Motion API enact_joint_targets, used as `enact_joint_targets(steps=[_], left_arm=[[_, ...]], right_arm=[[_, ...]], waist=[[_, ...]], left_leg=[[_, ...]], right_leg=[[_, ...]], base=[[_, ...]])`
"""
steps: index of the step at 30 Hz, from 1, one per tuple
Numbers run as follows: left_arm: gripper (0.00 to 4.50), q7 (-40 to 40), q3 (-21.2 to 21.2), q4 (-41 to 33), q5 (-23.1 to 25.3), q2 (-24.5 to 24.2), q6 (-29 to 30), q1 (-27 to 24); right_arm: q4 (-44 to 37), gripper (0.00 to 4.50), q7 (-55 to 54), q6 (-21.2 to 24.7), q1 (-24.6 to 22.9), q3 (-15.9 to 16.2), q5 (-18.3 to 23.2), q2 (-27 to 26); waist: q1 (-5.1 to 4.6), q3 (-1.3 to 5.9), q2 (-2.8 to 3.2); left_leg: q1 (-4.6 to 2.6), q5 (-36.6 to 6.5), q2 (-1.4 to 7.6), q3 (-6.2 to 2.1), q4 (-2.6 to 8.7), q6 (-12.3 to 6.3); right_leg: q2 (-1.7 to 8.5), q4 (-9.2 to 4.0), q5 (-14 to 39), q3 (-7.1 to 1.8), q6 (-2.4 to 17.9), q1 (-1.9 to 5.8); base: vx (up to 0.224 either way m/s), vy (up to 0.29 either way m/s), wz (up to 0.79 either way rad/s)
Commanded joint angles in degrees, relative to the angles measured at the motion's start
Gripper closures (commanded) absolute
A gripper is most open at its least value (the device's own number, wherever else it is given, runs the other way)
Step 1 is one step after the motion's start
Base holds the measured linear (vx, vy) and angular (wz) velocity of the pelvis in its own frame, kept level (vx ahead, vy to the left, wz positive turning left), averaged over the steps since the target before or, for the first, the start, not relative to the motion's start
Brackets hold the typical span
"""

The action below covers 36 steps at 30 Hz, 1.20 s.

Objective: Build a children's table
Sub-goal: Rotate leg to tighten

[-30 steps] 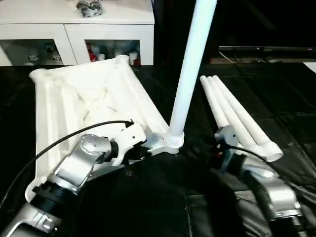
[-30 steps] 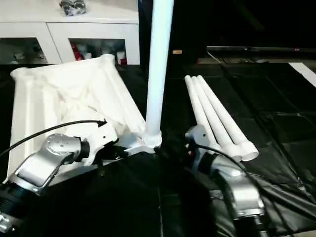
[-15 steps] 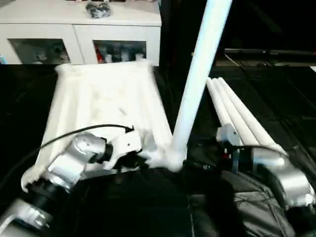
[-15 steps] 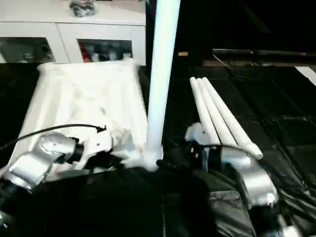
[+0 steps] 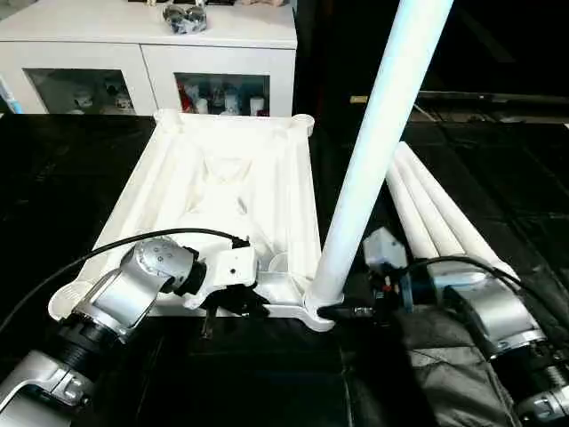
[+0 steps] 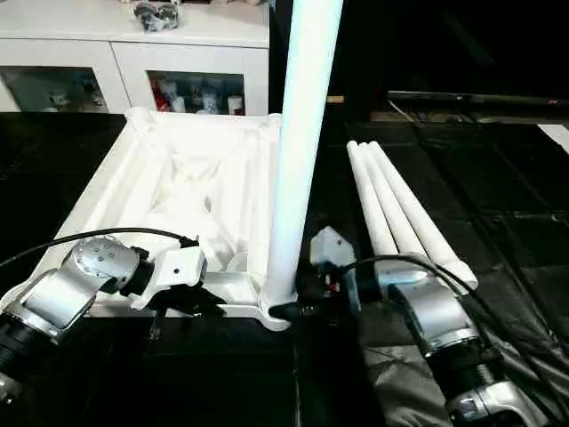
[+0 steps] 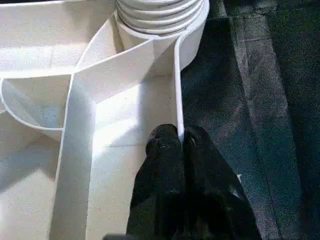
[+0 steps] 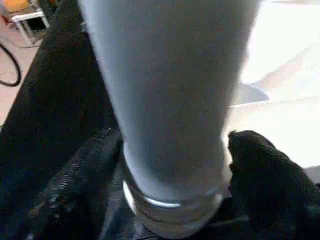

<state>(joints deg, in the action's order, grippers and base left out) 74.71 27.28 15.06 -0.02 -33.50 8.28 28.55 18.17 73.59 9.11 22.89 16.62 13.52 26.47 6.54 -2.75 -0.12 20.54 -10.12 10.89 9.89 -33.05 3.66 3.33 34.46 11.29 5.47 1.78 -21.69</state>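
The children's table top (image 5: 222, 178) lies upside down on the black floor covering, ribbed underside up. One white leg (image 5: 373, 151) stands upright in its near right corner socket (image 5: 318, 313). My left gripper (image 7: 180, 137) is shut on the thin rim wall of the top just beside that socket, also seen from above as the left gripper (image 5: 238, 301). My right gripper (image 8: 172, 150) sits at the base of the upright leg with a black finger (image 8: 265, 170) against each side of it. Three more legs (image 5: 436, 222) lie side by side on the floor to the right.
A white cabinet (image 5: 151, 44) with glass doors stands behind the table top. Black wrinkled sheeting (image 6: 498, 222) covers the floor. A black cable (image 5: 116, 249) loops over my left forearm.
My right gripper has moved in from beside the lying legs to the base of the upright leg and closed in on it. The table top has swung squarer to the cabinet. The camera has shifted.
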Motion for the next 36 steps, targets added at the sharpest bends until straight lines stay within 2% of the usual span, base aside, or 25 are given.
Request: enact_joint_targets(steps=[1, 3, 5, 15, 18, 19, 21, 23, 24, 25, 26, 27, 29, 30, 31, 32, 33, 34, 35, 36], left_arm=[[4.5, 3.17, 2.65, 0.24, 1.69, -0.01, -1.24, 0.04], [4.5, 3.24, 2.64, 0.39, 1.78, -0.03, -1.39, 0.04], [4.5, 3.23, 2.68, 0.63, 1.85, -0.05, -1.56, 0.07], [4.5, 3.3, 2.54, 1.2, 1.98, 0.1, -2.09, -0.04], [4.5, 2.65, 1.85, 1.06, 1.32, 0.59, -0.53, -0.49], [4.5, 1.93, 1.33, 0.91, 0.89, 0.97, 0.59, -0.71], [4.5, -0.36, -0.01, 0.5, 0.02, 2.11, 3.24, -1.13], [4.5, -3.74, -1.8, -0.35, -0.94, 3.68, 6.51, -1.91], [4.5, -3.74, -1.8, -0.35, -0.94, 3.68, 6.51, -1.91], [4.5, -5.61, -2.82, -1.35, -1.65, 4.63, 8.72, -2.51], [4.5, -7.26, -3.71, -2.3, -2.28, 5.52, 10.54, -3.06], [4.5, -9.65, -4.8, -4.08, -2.99, 6.81, 13.19, -4.05], [4.5, -14.63, -6.7, -7.81, -3.25, 9.34, 18.09, -6.08], [4.5, -16.03, -7.21, -8.75, -3.21, 10.14, 19.49, -6.55], [4.5, -16.22, -7.29, -8.87, -3.22, 10.27, 19.69, -6.61], [4.5, -18.27, -8.08, -10.09, -3.23, 11.6, 21.73, -7.11], [4.5, -20.89, -9.04, -11.49, -2.8, 13.38, 24.18, -7.53], [4.5, -23.06, -9.76, -12.65, -2.32, 14.9, 26.18, -7.79], [4.5, -24.88, -10.23, -13.54, -2.0, 16.31, 27.8, -7.76], [4.5, -25.67, -10.42, -13.93, -1.88, 16.93, 28.52, -7.73]], right_arm=[[0.61, 1.22, 1.23, -1.02, 0.96, 0.75, -0.75, 0.26], [0.65, 1.28, 1.61, -1.16, 0.95, 0.91, -0.85, 0.24], [1.07, 1.6, 1.67, -1.32, 1.16, 0.79, -0.91, 0.0], [1.9, 1.77, 1.96, -0.85, 1.32, 0.47, -0.3, -1.08], [0.55, 1.77, 1.73, 0.72, -0.19, 0.01, 0.97, -1.61], [-0.21, 1.77, 1.25, 1.61, -0.96, -0.22, 1.55, -1.94], [-1.56, 1.77, -1.2, 3.5, -2.7, -0.79, 2.23, -3.02], [-2.75, 1.78, -5.52, 5.65, -4.81, -1.58, 2.49, -4.91], [-2.75, 1.78, -5.52, 5.65, -4.81, -1.58, 2.49, -4.91], [-3.22, 1.78, -7.86, 6.04, -5.94, -2.02, 2.52, -6.12], [-3.51, 1.78, -9.99, 6.76, -6.79, -2.43, 2.55, -7.23], [-3.41, 1.78, -13.42, 6.91, -7.75, -2.96, 2.15, -9.13], [-2.69, 1.78, -20.32, 8.42, -8.83, -4.32, 1.67, -13.51], [-1.85, 1.78, -22.78, 8.87, -8.52, -4.83, 1.29, -14.98], [-1.66, 1.78, -23.13, 8.89, -8.43, -4.92, 1.25, -15.19], [0.22, 1.78, -26.81, 9.1, -7.51, -5.79, 0.71, -17.42], [2.71, 1.78, -31.32, 9.36, -6.03, -6.87, -0.12, -20.19], [5.21, 1.78, -35.17, 9.43, -4.42, -7.8, -0.75, -22.65], [7.82, 1.78, -39.38, 9.42, -2.47, -8.67, -1.41, -24.77], [9.0, 1.78, -41.29, 9.4, -1.56, -9.05, -1.68, -25.7]], waist=[[-0.13, 3.53, 0.11], [-0.11, 3.53, 0.09], [-0.05, 3.57, 0.2], [-0.15, 3.45, 0.2], [-0.16, 3.49, 0.37], [-0.02, 3.5, 0.65], [-0.04, 3.55, 0.5], [-0.14, 3.44, 0.6], [-0.24, 3.18, 0.48], [-0.42, 2.83, 0.48], [-0.56, 2.64, 0.46], [-0.69, 2.5, 0.42], [-1.53, 2.06, 0.32], [-2.33, 1.88, 0.16], [-2.86, 1.88, 0.31], [-3.11, 2.03, 0.46], [-4.01, 1.99, 0.55], [-5.0, 1.89, 0.75], [-5.31, 2.09, 1.19], [-6.46, 1.92, 1.52]], left_leg=[[-0.5, -9.76, 2.97, -0.76, 3.31, -2.56], [-0.51, -9.57, 2.98, -0.75, 3.3, -2.6], [-0.49, -9.43, 2.98, -0.78, 3.29, -2.69], [-0.5, -10.93, 2.9, -0.82, 3.27, -2.05], [-0.53, -11.12, 2.95, -0.8, 3.26, -1.97], [-0.64, -11.26, 3.0, -0.87, 3.25, -1.95], [-0.57, -10.92, 3.01, -0.92, 3.32, -1.86], [-0.62, -11.54, 3.01, -0.89, 3.4, -1.69], [-0.66, -12.79, 2.93, -0.88, 3.5, -1.49], [-0.94, -15.53, 2.8, -0.92, 3.66, -0.97], [-1.12, -16.91, 2.77, -0.97, 3.73, -0.56], [-1.54, -19.3, 2.62, -1.13, 3.72, -0.02], [-1.51, -21.72, 2.51, -1.53, 3.89, 0.87], [-1.1, -22.99, 2.23, -1.9, 4.07, 1.28], [-1.21, -24.46, 2.02, -2.16, 3.93, 1.57], [-1.55, -25.03, 2.0, -2.24, 3.71, 1.79], [-1.46, -25.79, 1.96, -2.5, 3.74, 1.79], [-1.08, -27.44, 2.14, -2.93, 4.12, 2.07], [-1.12, -28.74, 2.31, -3.36, 4.22, 2.47], [-0.53, -32.34, 2.66, -4.21, 4.74, 2.64]], right_leg=[[5.39, -3.79, 9.95, -3.62, 11.13, 2.64], [5.37, -3.73, 9.65, -3.65, 11.15, 2.64], [5.35, -3.66, 9.25, -3.62, 11.16, 2.66], [5.4, -3.88, 12.31, -3.66, 10.64, 2.62], [5.34, -3.92, 11.92, -3.68, 10.63, 2.59], [5.37, -3.86, 11.54, -3.68, 10.82, 2.51], [5.29, -3.69, 10.39, -3.63, 11.09, 2.6], [5.34, -3.82, 11.02, -3.66, 11.02, 2.55], [5.45, -4.19, 13.23, -3.65, 10.84, 2.42], [5.48, -4.74, 18.59, -3.57, 9.8, 2.29], [5.55, -5.01, 21.6, -3.53, 9.19, 2.16], [5.72, -5.74, 27.31, -3.35, 7.66, 1.93], [5.83, -6.34, 32.84, -2.96, 5.76, 1.78], [5.8, -6.79, 36.41, -2.4, 3.71, 2.09], [5.86, -7.47, 39.62, -1.87, 1.68, 2.01], [6.02, -7.59, 39.92, -1.83, 1.47, 1.83], [5.96, -7.72, 38.97, -1.44, 1.61, 1.96], [5.76, -7.81, 37.92, -0.75, 1.58, 2.25], [5.83, -7.66, 36.85, -0.41, 1.73, 2.5], [5.67, -7.59, 34.84, 0.59, 1.43, 3.17]], base=[[0.0, 0.0, 0.0], [0.0, 0.0, 0.0], [0.0, 0.0, 0.0], [0.0, 0.0, 0.0], [0.0, 0.0, 0.0], [0.0, 0.0, 0.0], [0.0, 0.0, 0.0], [0.0, 0.0, 0.0], [0.0, 0.0, 0.0], [0.0, 0.0, 0.0], [0.0, 0.0, 0.0], [0.0, 0.0, 0.0], [0.0, 0.0, 0.0], [0.0, 0.0, 0.0], [-0.051, 0.018, -0.21], [-0.038, 0.019, -0.18], [-0.038, 0.019, -0.18], [-0.04, 0.023, -0.19], [-0.067, 0.033, -0.26], [-0.067, 0.033, -0.26]])
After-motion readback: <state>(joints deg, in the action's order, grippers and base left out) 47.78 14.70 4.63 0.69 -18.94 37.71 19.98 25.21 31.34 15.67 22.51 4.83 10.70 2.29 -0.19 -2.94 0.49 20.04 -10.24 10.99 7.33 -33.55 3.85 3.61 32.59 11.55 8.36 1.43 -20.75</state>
